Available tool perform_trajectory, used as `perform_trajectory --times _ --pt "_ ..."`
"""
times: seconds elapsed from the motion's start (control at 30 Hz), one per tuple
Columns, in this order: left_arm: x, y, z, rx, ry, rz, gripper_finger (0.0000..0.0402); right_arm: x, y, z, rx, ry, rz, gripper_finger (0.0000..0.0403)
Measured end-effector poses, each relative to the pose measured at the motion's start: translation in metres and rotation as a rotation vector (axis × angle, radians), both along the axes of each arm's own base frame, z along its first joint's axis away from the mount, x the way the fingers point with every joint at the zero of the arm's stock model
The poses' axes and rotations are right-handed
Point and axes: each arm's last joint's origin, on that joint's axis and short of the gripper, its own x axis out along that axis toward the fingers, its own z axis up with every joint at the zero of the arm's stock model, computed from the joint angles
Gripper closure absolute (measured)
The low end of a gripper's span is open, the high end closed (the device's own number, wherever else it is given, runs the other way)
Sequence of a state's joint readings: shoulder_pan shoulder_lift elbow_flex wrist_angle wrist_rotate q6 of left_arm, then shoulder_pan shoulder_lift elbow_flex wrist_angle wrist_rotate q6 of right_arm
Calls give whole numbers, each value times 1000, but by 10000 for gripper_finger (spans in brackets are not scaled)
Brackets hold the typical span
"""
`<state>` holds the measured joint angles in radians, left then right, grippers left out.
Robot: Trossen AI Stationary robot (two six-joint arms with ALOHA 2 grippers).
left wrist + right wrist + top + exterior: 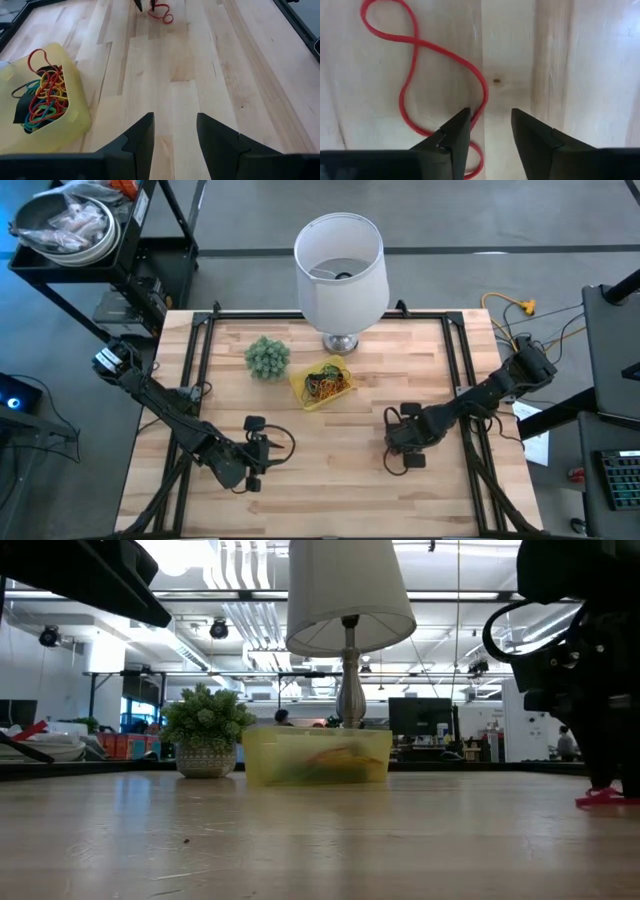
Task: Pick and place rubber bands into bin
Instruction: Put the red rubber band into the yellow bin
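Red rubber band [415,75] lies loose on the pale wooden tabletop [330,470], twisted into a figure-eight, directly under the right gripper [490,132]. That gripper's jaws stand parted with bare wood between them; one strand of the band runs beside the inner edge of one finger [455,137], and nothing is clamped. In the high view the right gripper [398,442] sits low over the right half of the tabletop, well apart from the yellow bin [322,384].

The bin stands near the middle of the tabletop's far half, and the left wrist view shows a tangled heap of rubber bands [42,100] in red, orange, yellow, green and black inside it. Just beside the bin, toward the left, is a fuzzy green ball plant [267,357] in a small pot; just behind the bin rises a white lamp [340,268] on a silvery base, its shade overhanging that area from above.

The left gripper [172,137] waits raised over the tabletop's near left part, jaws open and empty, pointing across the boards toward the red band. No object lies between the red band and the bin.
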<state>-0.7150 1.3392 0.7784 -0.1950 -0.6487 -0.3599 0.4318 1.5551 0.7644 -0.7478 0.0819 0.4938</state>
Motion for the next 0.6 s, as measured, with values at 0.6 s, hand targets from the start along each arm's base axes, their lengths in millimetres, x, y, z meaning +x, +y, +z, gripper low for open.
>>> perform_trajectory --times 0.6 --pt "1 -1 -2 4 5 0 269 1 -2 -8 52 -43 -12 297"
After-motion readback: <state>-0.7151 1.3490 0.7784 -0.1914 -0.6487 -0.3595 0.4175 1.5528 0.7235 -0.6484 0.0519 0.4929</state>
